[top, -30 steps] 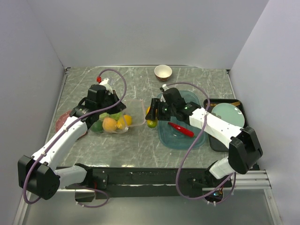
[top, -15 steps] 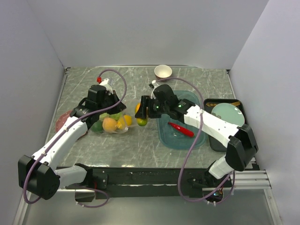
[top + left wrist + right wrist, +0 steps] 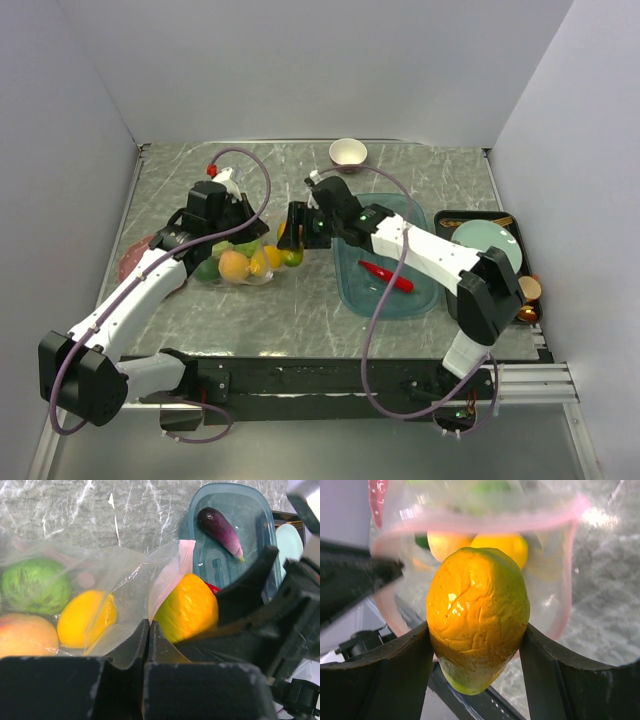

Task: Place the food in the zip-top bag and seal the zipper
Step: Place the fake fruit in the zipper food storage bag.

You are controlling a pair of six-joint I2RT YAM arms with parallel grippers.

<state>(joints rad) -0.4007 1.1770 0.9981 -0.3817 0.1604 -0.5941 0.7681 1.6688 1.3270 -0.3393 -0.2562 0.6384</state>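
The clear zip-top bag (image 3: 262, 262) lies left of centre with several fruits inside: a green one (image 3: 35, 585), a yellow lemon (image 3: 85, 617) and an orange (image 3: 25, 635). My left gripper (image 3: 148, 625) is shut on the bag's upper mouth edge by the pink zipper (image 3: 172, 565) and holds it up. My right gripper (image 3: 476, 630) is shut on an orange-and-green fruit (image 3: 477, 615), right at the open mouth, ringed by the zipper (image 3: 485, 517). In the top view, the right gripper (image 3: 290, 240) is at the bag's right edge. A red chili (image 3: 385, 275) and a purple eggplant (image 3: 220, 530) lie in the teal tray (image 3: 420, 300).
A cream-and-brown bowl (image 3: 347, 152) stands at the back. A black tray (image 3: 470, 300) with a pale green plate (image 3: 487, 245) is at the right edge. A dark red plate (image 3: 135, 258) lies left of the bag, under the left arm.
My right gripper has carried the orange-and-green fruit left from above the teal tray to the bag's mouth. The left gripper has stayed still, holding the bag edge.
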